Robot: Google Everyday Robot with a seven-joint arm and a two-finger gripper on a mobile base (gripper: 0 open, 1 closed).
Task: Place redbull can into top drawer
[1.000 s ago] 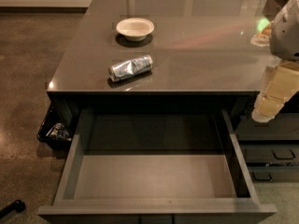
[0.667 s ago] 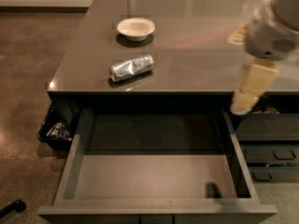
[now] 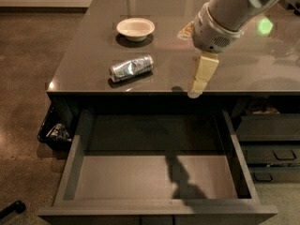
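Observation:
The redbull can (image 3: pixel 131 68), silver and blue, lies on its side on the dark table top (image 3: pixel 93 74), near the front edge and in front of the white bowl (image 3: pixel 135 28). The top drawer (image 3: pixel 157 177) is pulled out wide under the table's front edge and holds nothing. My gripper (image 3: pixel 190 64) hangs over the table to the right of the can, about a can's length away. It is open and empty, with one cream finger (image 3: pixel 201 74) pointing down at the table's front edge.
Smaller dark drawers with handles (image 3: pixel 274 146) stand to the right of the open drawer. A dark bin with crumpled litter (image 3: pixel 56 132) sits on the floor at the left. My arm's shadow falls across the drawer bottom.
My arm has swung left from the table's right edge towards the middle, bringing the gripper closer to the can. The can, bowl and drawer have not moved.

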